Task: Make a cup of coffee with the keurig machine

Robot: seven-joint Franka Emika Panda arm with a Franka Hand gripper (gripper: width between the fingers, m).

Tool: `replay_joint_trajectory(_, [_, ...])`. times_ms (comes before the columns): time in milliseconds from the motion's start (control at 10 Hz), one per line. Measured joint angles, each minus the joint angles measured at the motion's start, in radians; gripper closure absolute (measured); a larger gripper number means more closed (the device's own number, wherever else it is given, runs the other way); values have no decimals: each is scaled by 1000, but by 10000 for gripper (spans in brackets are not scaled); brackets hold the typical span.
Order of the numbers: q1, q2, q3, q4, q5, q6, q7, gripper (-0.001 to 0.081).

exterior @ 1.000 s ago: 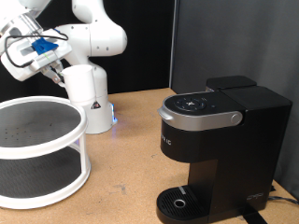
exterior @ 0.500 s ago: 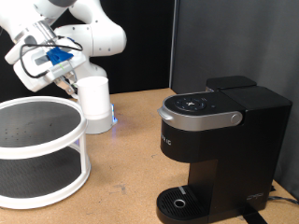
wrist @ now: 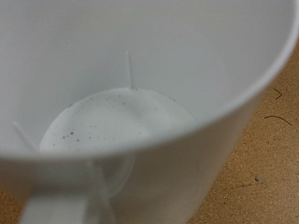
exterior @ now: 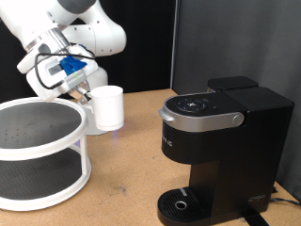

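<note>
One machine (exterior: pixel 218 146) is taking up most of the exterior view's right, sitting on the tan table (exterior: pixel 127 165) with its lid down and its round drip tray (exterior: pixel 179 201) bare at the bottom, so nothing is waiting under the spout yet. At the exterior view's left, a white two-tier rack (exterior: pixel 42 151) is standing, both shelves showing only their dark mesh. Above and behind it, the white arm (exterior: pixel 80 28) is bending down toward the space between rack and machine.

The gripper (exterior: pixel 85 91) is pinching the cup (exterior: pixel 107 106) by its handle on the side facing the rack, fingers closed on it. The cup is hanging upright (mouth up) in the air above the table, near the rack's edge and well apart from the machine, which I judge suits carrying it across to the tray.

In the wrist view the cup (wrist: pixel 140 103) is filling nearly the whole picture; the camera is looking straight down into it, with dark specks on its white floor and no liquid.
</note>
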Motion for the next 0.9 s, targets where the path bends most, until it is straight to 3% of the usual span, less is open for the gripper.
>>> replay_joint_trajectory(300, [1,4,-15,-8,0,-18,-16,735])
replay_joint_trajectory(500, [6,41,-25,-22,0,-4,-37,735])
replay_joint_trajectory(700, [41,118,-31,-35,50,75,-76,735])
replay_joint_trajectory(900, [105,202,-52,-33,158,138,-157,735])
